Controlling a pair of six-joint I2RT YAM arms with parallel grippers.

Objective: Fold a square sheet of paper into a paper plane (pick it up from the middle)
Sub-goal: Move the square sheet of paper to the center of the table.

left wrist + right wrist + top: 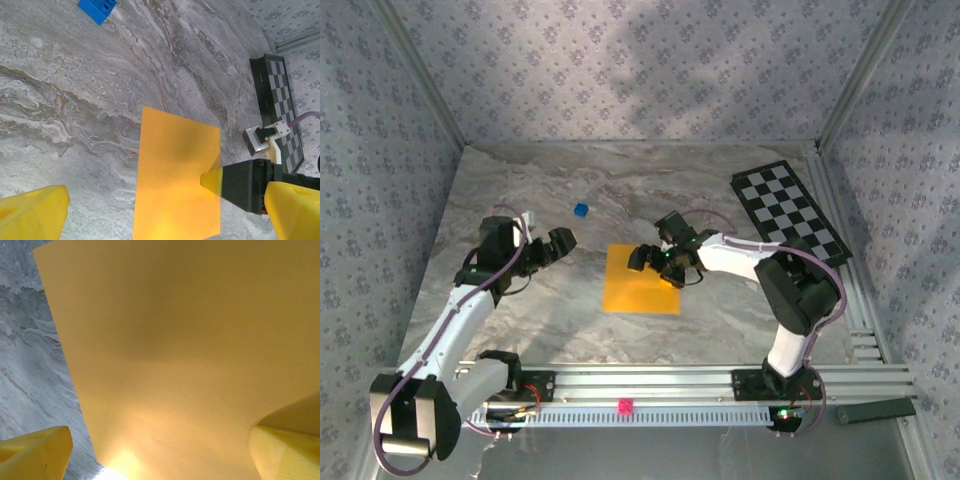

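Table (620, 190): grey marble, lies under the sheet.
Board (790, 212): checkered, lies well right of the sheet and farther back.
Sheet (638, 288): orange-yellow square, lies flat and unfolded between the two grippers.
Right gripper (656, 264): hangs low over the sheet's far right corner, jaws spread wide, one finger (285, 452) above the sheet, other finger (35, 452) off its edge; grips nothing.
Left gripper (560, 243): hovers left of the sheet, apart from it, jaws wide, empty.
Cube (581, 210): blue, sits beyond the sheet's far left corner.
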